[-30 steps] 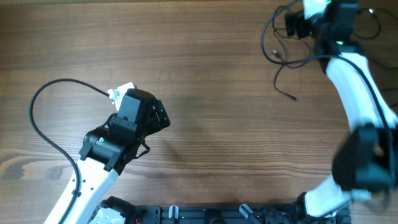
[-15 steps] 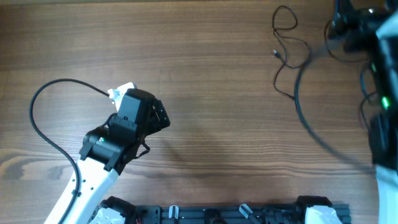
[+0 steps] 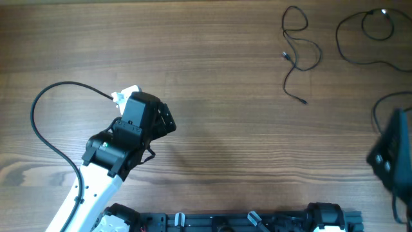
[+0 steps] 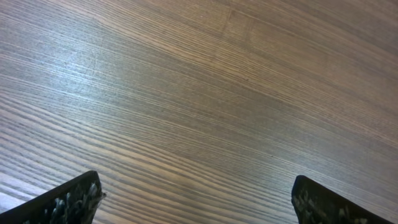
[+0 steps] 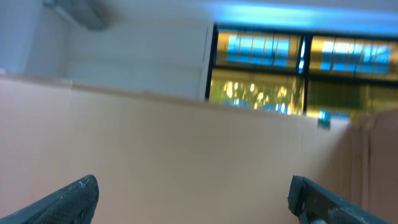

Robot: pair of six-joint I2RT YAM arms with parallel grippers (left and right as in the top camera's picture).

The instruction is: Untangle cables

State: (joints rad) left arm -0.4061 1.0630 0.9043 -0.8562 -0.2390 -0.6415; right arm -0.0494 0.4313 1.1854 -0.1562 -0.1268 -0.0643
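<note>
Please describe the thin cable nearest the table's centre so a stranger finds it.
Look at the wooden table's far right part. Two thin cables lie apart there. It is the left cable: small loop, kinked tail, while the right cable curls wider.

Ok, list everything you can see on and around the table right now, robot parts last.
table: one, brown wood grain, fills the overhead view
thin cables: at least two, dark, far right part of the table, lying apart in loose loops
thick cable: one, black, curving loop beside the left arm
rail: one, black, near edge
left arm: white and black, near left; left hand open, empty
right arm: black, blurred, right edge; right hand open, empty, facing a wall
</note>
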